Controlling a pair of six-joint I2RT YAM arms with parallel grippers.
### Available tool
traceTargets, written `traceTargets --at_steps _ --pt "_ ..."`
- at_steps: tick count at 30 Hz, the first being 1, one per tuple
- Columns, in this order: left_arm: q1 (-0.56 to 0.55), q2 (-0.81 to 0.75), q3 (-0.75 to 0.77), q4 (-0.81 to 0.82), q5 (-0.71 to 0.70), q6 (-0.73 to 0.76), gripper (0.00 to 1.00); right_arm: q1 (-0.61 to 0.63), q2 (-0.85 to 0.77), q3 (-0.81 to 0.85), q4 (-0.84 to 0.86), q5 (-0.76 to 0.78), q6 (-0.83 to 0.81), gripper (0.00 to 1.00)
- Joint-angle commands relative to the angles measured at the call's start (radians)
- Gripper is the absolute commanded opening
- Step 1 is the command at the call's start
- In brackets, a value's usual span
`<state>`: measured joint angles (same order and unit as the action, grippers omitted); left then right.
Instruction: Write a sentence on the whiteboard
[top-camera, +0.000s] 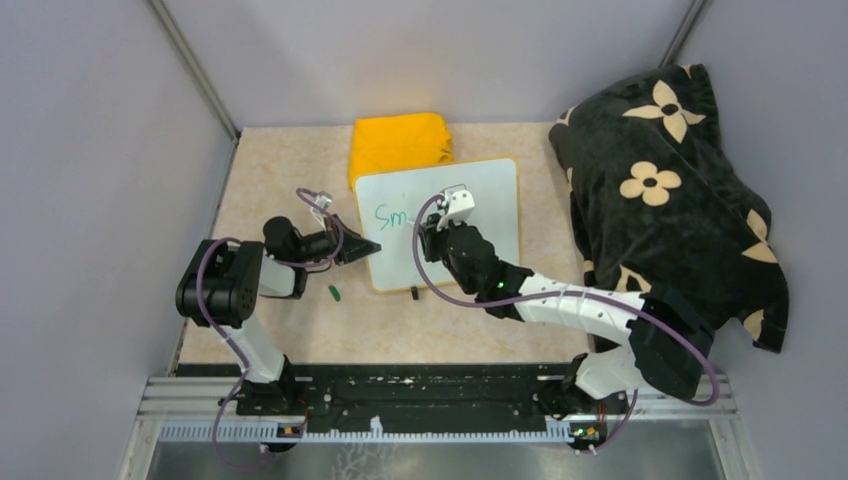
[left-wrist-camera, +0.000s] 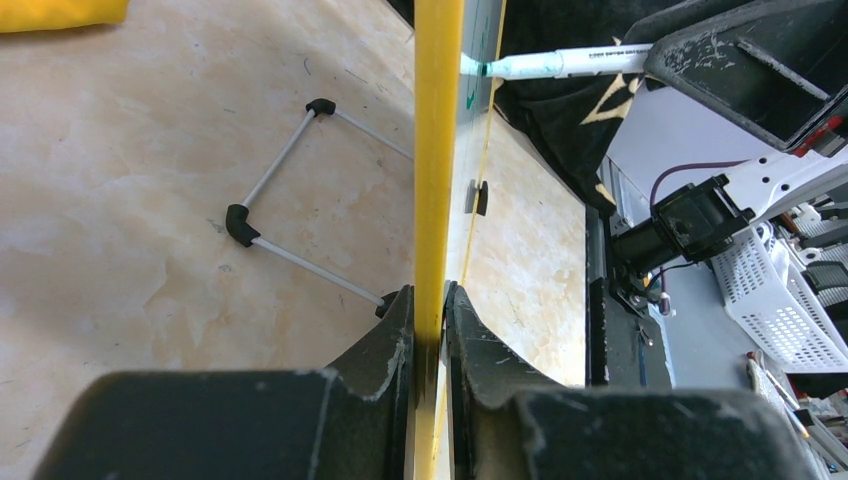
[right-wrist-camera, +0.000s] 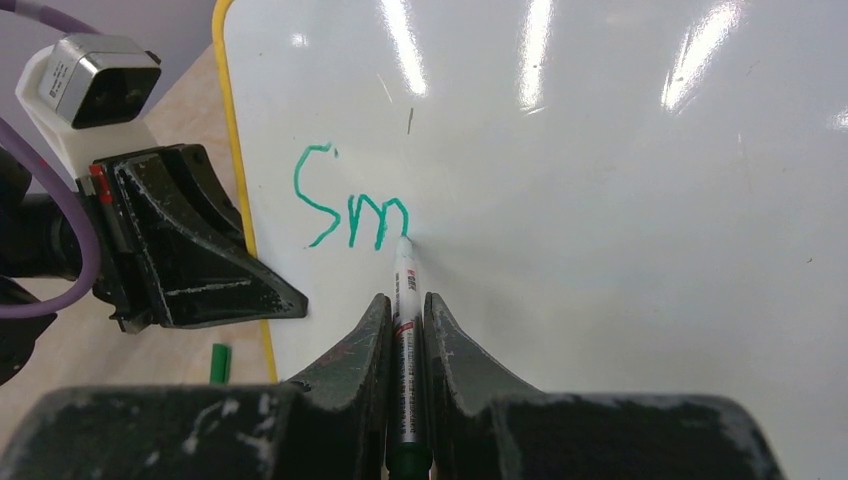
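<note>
The whiteboard stands tilted on the table, its yellow rim seen edge-on in the left wrist view. My left gripper is shut on the rim at the board's left edge, also visible as the dark left gripper in the right wrist view. My right gripper is shut on a green marker. The marker's tip touches the board just right of the sentence, which reads "Sm" in green.
A folded yellow cloth lies behind the board. A black flowered blanket covers the right side. A green cap lies left of the board's near corner. The board's wire stand rests on the table beneath it.
</note>
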<state>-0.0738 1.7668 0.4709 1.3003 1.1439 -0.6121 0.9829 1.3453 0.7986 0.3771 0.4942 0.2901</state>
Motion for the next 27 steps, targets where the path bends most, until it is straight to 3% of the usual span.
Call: traceTargets --at_steps 1,27 --pt "-0.001 0.001 0.003 -0.037 -0.032 0.042 0.00 -0.030 -0.013 -0.030 -0.041 0.018 0.005 0.00" --pt "-0.001 -0.001 0.003 -0.044 -0.032 0.046 0.00 -0.033 -0.094 0.037 0.010 0.018 -0.026 0.00"
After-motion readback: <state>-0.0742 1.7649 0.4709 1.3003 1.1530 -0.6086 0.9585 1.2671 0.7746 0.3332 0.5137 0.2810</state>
